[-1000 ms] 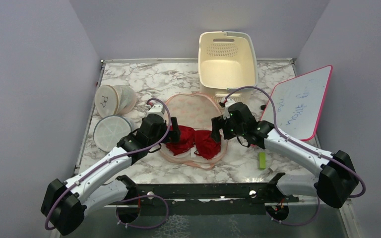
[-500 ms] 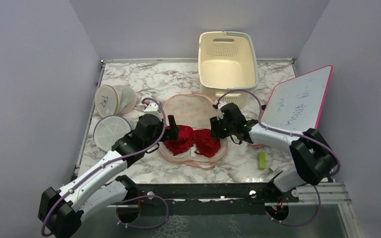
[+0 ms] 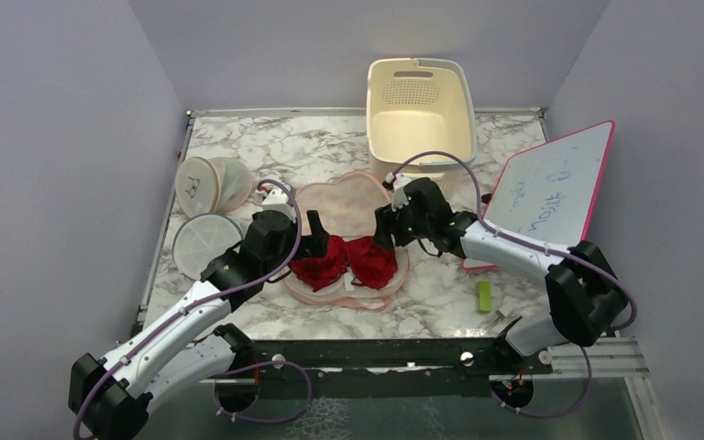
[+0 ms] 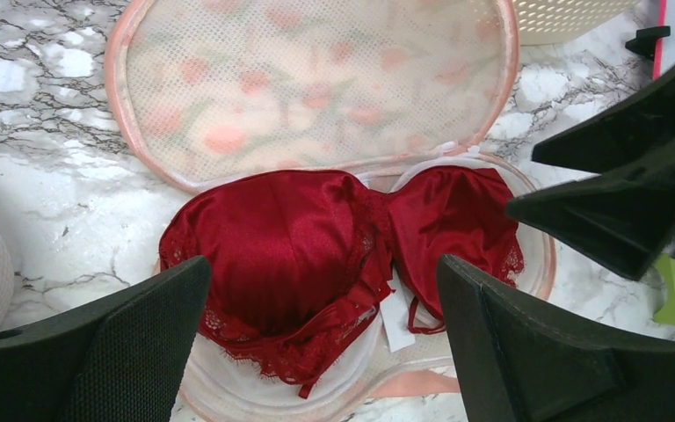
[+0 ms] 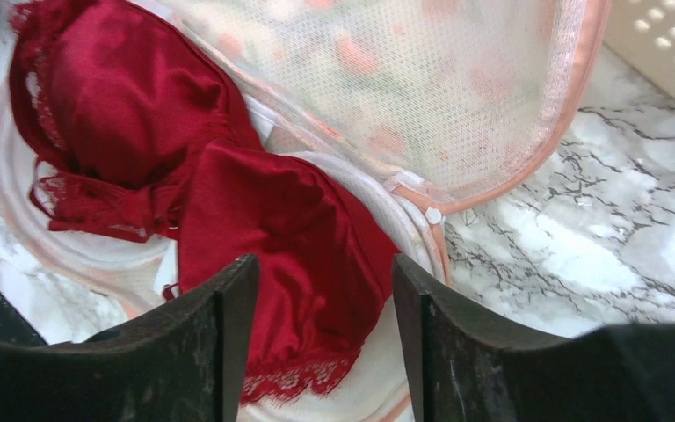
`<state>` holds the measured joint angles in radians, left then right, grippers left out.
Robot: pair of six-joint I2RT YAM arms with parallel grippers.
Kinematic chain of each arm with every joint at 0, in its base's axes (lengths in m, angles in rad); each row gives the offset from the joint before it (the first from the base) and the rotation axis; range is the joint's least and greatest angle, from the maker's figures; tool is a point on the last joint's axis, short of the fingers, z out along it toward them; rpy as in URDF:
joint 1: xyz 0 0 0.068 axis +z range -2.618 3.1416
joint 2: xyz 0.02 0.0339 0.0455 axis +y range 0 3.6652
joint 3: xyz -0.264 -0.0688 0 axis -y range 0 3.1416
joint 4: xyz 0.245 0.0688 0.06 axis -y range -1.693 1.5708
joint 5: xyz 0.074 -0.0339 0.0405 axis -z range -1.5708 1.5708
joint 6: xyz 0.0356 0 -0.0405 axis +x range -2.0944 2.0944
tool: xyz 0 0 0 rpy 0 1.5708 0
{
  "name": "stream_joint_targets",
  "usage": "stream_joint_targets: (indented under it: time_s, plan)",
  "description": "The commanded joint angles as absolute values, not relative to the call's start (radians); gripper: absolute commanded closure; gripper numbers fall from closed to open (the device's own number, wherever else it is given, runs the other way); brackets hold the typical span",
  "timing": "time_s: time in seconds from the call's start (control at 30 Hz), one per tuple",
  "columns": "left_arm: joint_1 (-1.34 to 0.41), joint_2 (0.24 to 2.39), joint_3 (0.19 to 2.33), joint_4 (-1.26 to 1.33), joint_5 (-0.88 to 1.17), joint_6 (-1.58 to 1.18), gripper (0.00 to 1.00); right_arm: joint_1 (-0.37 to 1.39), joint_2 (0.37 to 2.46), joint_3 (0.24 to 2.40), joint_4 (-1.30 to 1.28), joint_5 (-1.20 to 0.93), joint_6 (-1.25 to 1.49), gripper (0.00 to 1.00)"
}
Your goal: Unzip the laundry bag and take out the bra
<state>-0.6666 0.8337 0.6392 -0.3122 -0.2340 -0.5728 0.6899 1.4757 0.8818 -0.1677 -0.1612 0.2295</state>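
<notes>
The peach laundry bag [image 3: 344, 197] lies unzipped in the middle of the table, with its mesh lid [image 4: 316, 79] flipped back flat. The red lacy bra [image 3: 346, 261] lies cups up in the bag's lower half [image 4: 255, 391]. It shows in the left wrist view [image 4: 299, 237] and in the right wrist view [image 5: 228, 176]. My left gripper [image 3: 316, 243] is open and empty over the bra's left cup [image 4: 321, 264]. My right gripper [image 3: 383, 234] is open and empty just above the right cup [image 5: 323, 264]. It also shows in the left wrist view [image 4: 633, 185].
A cream plastic basket [image 3: 420, 110] stands just behind the bag. Two round white mesh cases [image 3: 203, 183] [image 3: 203, 243] lie at the left. A pink-framed whiteboard [image 3: 550, 192] leans at the right. A small green object [image 3: 484, 295] lies at the front right.
The right gripper has moved a little left and toward the back, and the left one has risen a little. The bag's lower half with the bra has slid slightly left. The right arm's elbow has folded in.
</notes>
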Motion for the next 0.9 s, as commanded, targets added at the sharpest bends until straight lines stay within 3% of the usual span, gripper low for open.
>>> stream_joint_targets:
  time_s: [0.0, 0.23, 0.47, 0.67, 0.87]
  plan:
    - [-0.663, 0.808, 0.659, -0.31, -0.287, -0.565, 0.04, 0.788, 1.413, 0.951, -0.32, -0.011, 0.195, 0.38]
    - [-0.663, 0.758, 0.681, -0.311, -0.341, -0.554, 0.04, 0.936, 1.478, 0.962, -0.305, 0.004, 0.251, 0.37]
    - [-0.663, 0.732, 0.686, -0.335, -0.353, -0.547, 0.04, 1.071, 1.657, 1.047, -0.348, 0.192, 0.3, 0.38]
    - [-0.663, 0.734, 0.673, -0.336, -0.328, -0.56, 0.04, 1.09, 1.752, 1.095, -0.397, 0.352, 0.341, 0.44]
    - [-0.663, 0.744, 0.67, -0.331, -0.328, -0.55, 0.03, 1.093, 1.797, 1.098, -0.376, 0.335, 0.33, 0.46]
